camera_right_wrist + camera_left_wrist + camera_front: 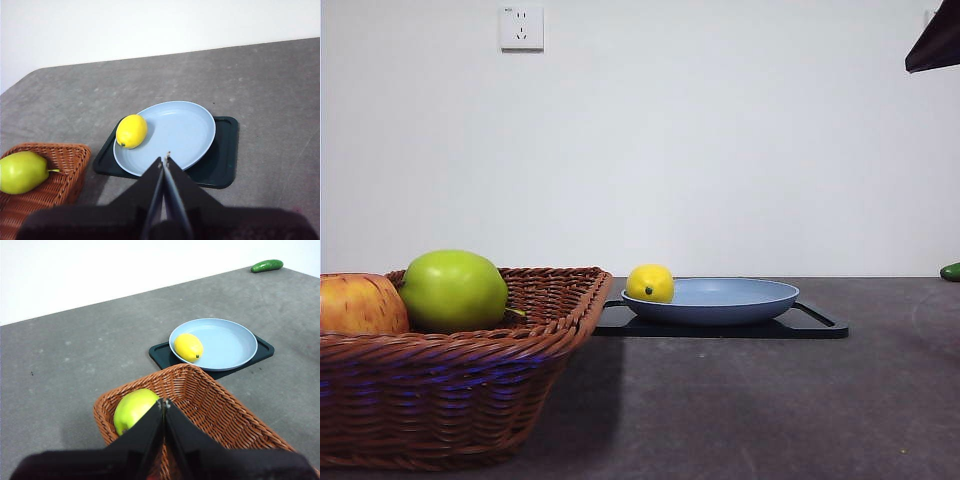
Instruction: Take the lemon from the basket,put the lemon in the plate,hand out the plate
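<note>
The yellow lemon (650, 283) lies in the light-blue plate (740, 298), near its rim on the basket's side; it shows too in the left wrist view (188, 347) and the right wrist view (131, 131). The plate (185, 131) rests on a flat black tray (222, 160). The brown wicker basket (470, 385) stands at the left. My left gripper (164, 402) is shut and empty above the basket (210, 410). My right gripper (165, 159) is shut and empty, high above the plate's near rim; only a dark tip (935, 40) of an arm shows at the front view's top right corner.
A green apple (453, 290) and a red-yellow apple (360, 305) lie in the basket. A green cucumber (266, 265) lies on the grey table near its far right edge (950, 271). A wall socket (521, 28) sits on the white wall.
</note>
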Available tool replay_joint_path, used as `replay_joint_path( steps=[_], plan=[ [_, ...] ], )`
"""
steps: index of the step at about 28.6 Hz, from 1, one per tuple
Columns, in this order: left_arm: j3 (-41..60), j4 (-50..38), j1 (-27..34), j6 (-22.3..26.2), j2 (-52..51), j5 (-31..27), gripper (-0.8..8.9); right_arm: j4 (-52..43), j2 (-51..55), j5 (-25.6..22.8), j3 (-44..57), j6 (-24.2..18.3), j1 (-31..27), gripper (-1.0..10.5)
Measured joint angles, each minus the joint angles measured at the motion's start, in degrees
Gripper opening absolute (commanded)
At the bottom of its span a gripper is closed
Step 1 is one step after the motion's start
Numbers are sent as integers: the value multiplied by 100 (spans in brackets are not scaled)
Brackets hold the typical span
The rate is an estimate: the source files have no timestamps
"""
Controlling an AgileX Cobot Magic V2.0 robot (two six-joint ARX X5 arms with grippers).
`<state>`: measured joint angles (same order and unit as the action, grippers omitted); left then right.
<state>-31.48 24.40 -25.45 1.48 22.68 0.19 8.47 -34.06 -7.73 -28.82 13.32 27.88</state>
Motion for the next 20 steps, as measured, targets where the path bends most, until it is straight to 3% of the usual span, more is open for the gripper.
replay_joint_path(
  steps=[13,20],
  plan=[
    [0,24,68,2,-140,-24,9,0,2,2,0,66,-4,4],
    [31,369,1268,72,-1290,22,9,2,0,0,0,66,-4,3]
  ],
)
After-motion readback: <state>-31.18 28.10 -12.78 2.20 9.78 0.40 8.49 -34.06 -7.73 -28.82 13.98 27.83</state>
